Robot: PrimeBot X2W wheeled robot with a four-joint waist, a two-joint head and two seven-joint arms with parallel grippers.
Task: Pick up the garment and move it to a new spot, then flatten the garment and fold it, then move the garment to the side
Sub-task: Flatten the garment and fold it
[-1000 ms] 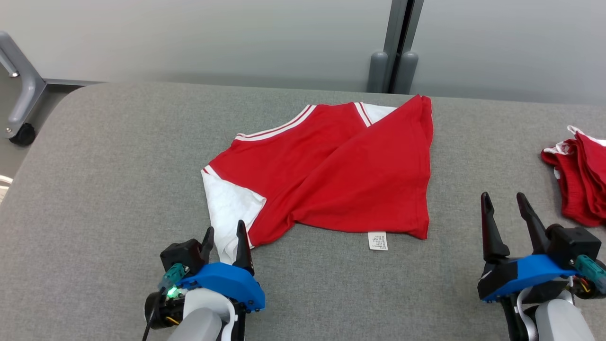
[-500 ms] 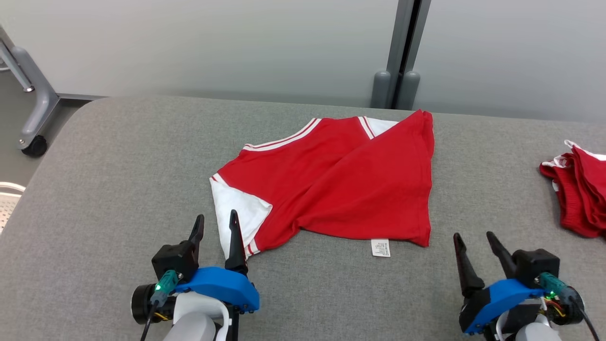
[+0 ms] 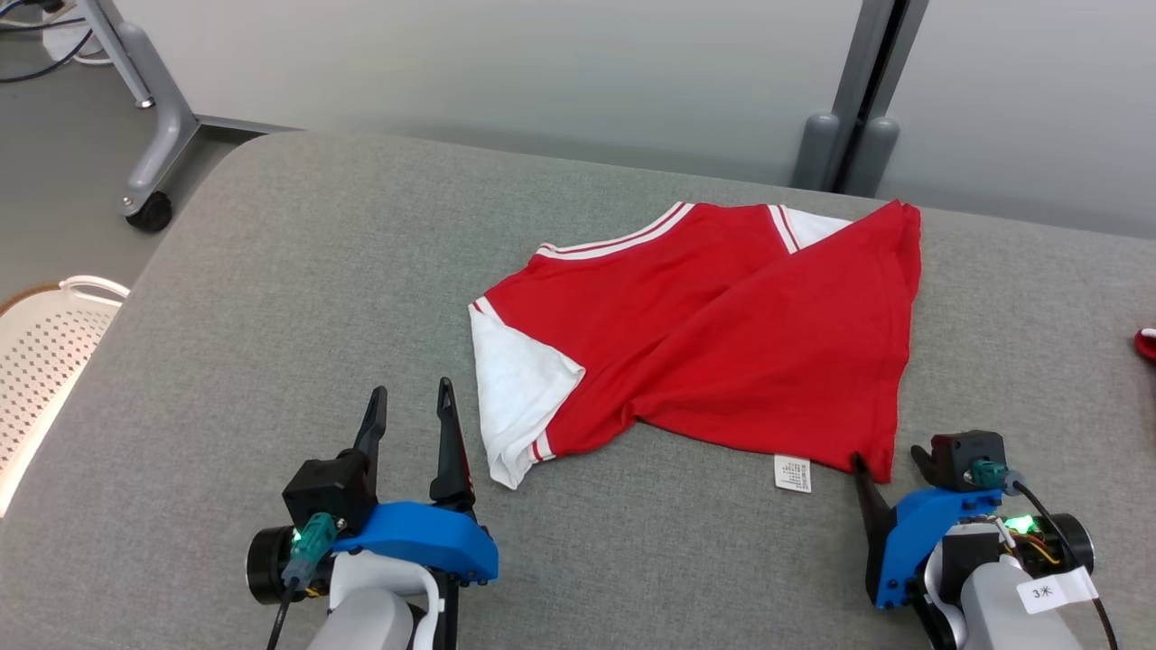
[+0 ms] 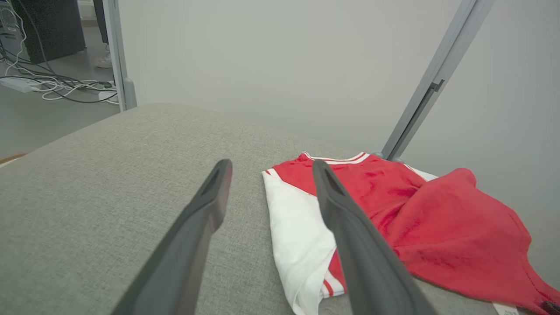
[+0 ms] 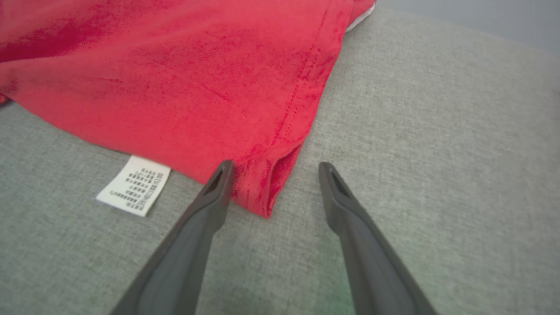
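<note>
The garment [image 3: 722, 343], a red shirt with white sleeves and white stripes, lies partly folded on the grey fabric table [image 3: 271, 271]. My left gripper [image 3: 411, 390] stands open just left of the near white sleeve [image 3: 515, 397], apart from it. In the left wrist view that gripper [image 4: 271, 165] points past the sleeve edge, with the garment [image 4: 415, 218] to its right. My right gripper [image 3: 888, 459] is open at the garment's near right corner. In the right wrist view the red hem corner [image 5: 267, 192] lies between the fingers of that gripper [image 5: 276, 166], beside a white care label [image 5: 133, 186].
A white perforated basket [image 3: 45, 352] stands off the table's left edge. A grey cart leg with a wheel [image 3: 149, 212] is at the far left. A grey post [image 3: 849, 135] rises behind the table. More red cloth [image 3: 1147, 343] shows at the right edge.
The head camera has turned left, shifting the picture right. My left gripper has come back off the white sleeve. My right gripper has moved left to the garment's near right corner.
</note>
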